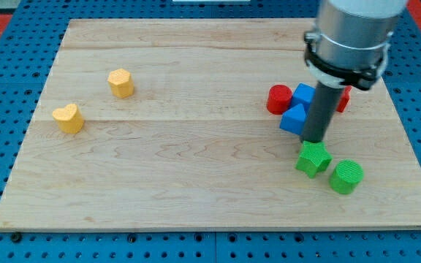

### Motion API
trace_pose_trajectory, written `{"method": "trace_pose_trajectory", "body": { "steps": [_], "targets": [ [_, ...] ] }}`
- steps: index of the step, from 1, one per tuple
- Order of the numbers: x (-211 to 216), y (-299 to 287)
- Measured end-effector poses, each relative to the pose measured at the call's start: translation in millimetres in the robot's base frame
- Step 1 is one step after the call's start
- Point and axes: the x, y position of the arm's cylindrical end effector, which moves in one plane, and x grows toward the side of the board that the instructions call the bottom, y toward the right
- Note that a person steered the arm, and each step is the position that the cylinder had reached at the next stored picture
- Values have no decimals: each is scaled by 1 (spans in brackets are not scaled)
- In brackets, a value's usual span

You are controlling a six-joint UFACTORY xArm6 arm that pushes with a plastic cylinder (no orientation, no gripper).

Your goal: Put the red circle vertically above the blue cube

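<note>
At the view's right, the red circle (278, 99) was found touching the blue cube (303, 95), level with it. A blue triangular block (294, 118) lay below; my tip (313, 140), with no gripper fitted, stood beside it, just behind the green star (313, 158). Risk noted: crowded neighbours could be dragged along.

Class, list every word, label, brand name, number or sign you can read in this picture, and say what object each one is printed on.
None: no readable text appears anywhere.
The pale wooden board, the yellow blocks, the red circle, the blue cube, the green blocks and the grey arm housing are all unmarked.
My tip is a plain dark rod.
</note>
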Motion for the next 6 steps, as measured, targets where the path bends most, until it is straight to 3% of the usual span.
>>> {"method": "trace_pose_trajectory", "body": {
  "steps": [2,3,4,6],
  "targets": [
    [-40,-124],
    [-74,-95],
    [-75,-52],
    [-81,-30]
  ]
}}
